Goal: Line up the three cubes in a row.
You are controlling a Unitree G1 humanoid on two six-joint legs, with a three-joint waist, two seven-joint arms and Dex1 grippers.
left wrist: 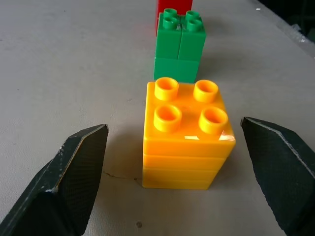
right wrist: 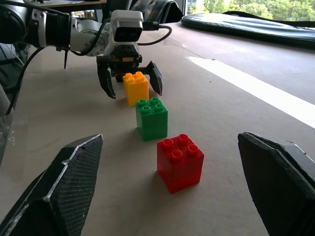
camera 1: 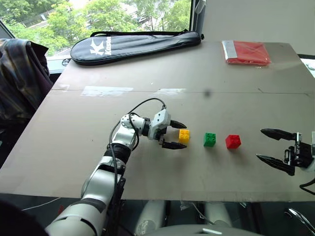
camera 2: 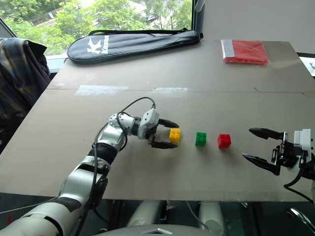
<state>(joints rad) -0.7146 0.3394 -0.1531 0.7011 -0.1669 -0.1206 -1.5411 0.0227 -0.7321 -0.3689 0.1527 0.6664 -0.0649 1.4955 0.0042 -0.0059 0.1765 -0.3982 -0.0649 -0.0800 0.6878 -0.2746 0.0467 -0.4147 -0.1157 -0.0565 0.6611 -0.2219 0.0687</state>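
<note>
1. While the yellow cube (camera 1: 184, 135), green cube (camera 1: 209, 139) and red cube (camera 1: 233, 141) sit in a row on the table (camera 1: 147, 73), the left gripper (camera 1: 175, 134) straddles yellow, jaws wide.
2. Left wrist view: clear gaps both sides, no contact.
3. Right gripper (camera 1: 269, 144) gapes wide, well apart from red.

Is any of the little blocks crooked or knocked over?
No, nothing looks wrong. The yellow cube, green cube and red cube all stand upright, studs up, in a row with gaps between them. The open left gripper has its fingers either side of the yellow one, not touching it.
</note>
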